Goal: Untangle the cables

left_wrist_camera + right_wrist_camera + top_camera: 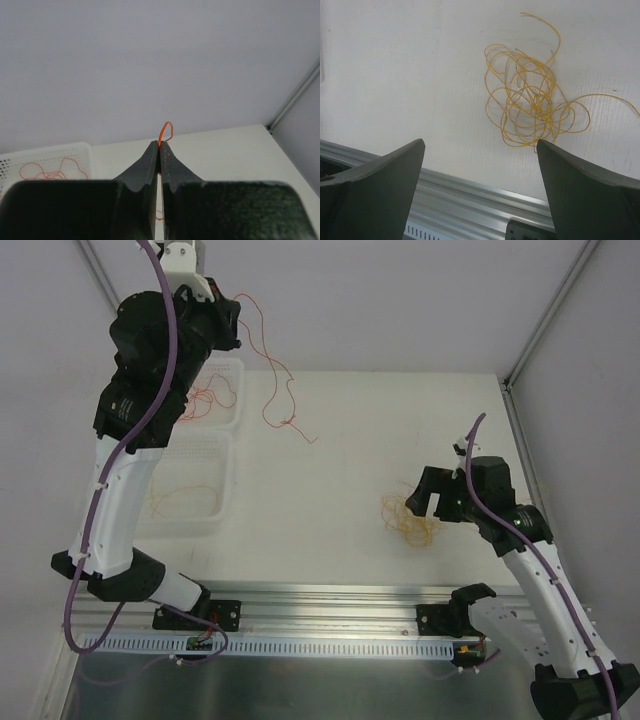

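Note:
My left gripper (236,322) is raised high over the back left of the table, shut on a thin red-orange cable (289,421) that hangs from it down onto the table in loose curls. In the left wrist view a small loop of this cable (166,131) sticks out above the closed left gripper (161,146). A yellow-orange tangle of cables (410,522) lies on the table at the right. My right gripper (428,502) hovers just beside it, open and empty. In the right wrist view the tangle (530,100) lies ahead of the right gripper (481,145), toward its right finger.
Two white perforated trays stand at the left: the far tray (236,368) holds red-orange wires (50,172), the near tray (226,472) holds yellow-orange wires. An aluminium rail (320,600) runs along the near table edge. White walls enclose the back and sides.

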